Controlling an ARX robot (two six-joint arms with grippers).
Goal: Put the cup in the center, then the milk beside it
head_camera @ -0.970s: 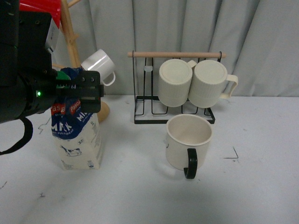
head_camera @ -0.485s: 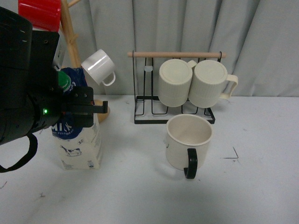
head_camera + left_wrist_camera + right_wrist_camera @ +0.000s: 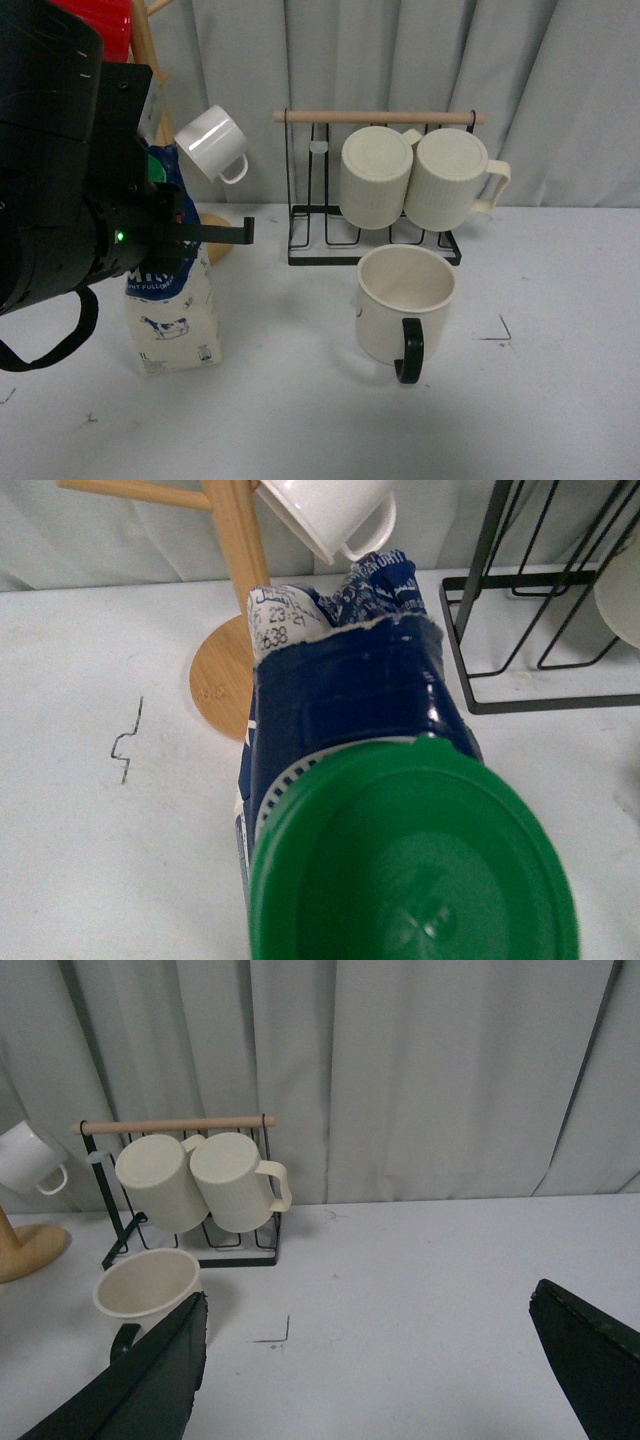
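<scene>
The cup (image 3: 405, 300), a wide cream mug with a black handle facing me, stands on the table in front of the wire rack. It also shows in the right wrist view (image 3: 145, 1285). The milk (image 3: 172, 320) is at the left, leaning slightly, its base at the table. My left gripper (image 3: 178, 240) is shut on its blue top. In the left wrist view the green cap (image 3: 415, 865) fills the foreground over the blue carton top (image 3: 340, 685), and the jaws are hidden. My right gripper (image 3: 370, 1380) is open and empty above bare table to the right of the cup.
A black wire rack (image 3: 300, 250) behind the cup holds two ribbed cream mugs (image 3: 375, 180). A wooden mug tree (image 3: 150, 60) at the back left carries a small white mug (image 3: 210, 140) and a red cup. A corner mark (image 3: 502, 330) lies to the right of the cup.
My left arm has moved right and nearer the camera with the milk's top in its grip. The carton has shifted slightly right and now leans. The cup has not moved.
</scene>
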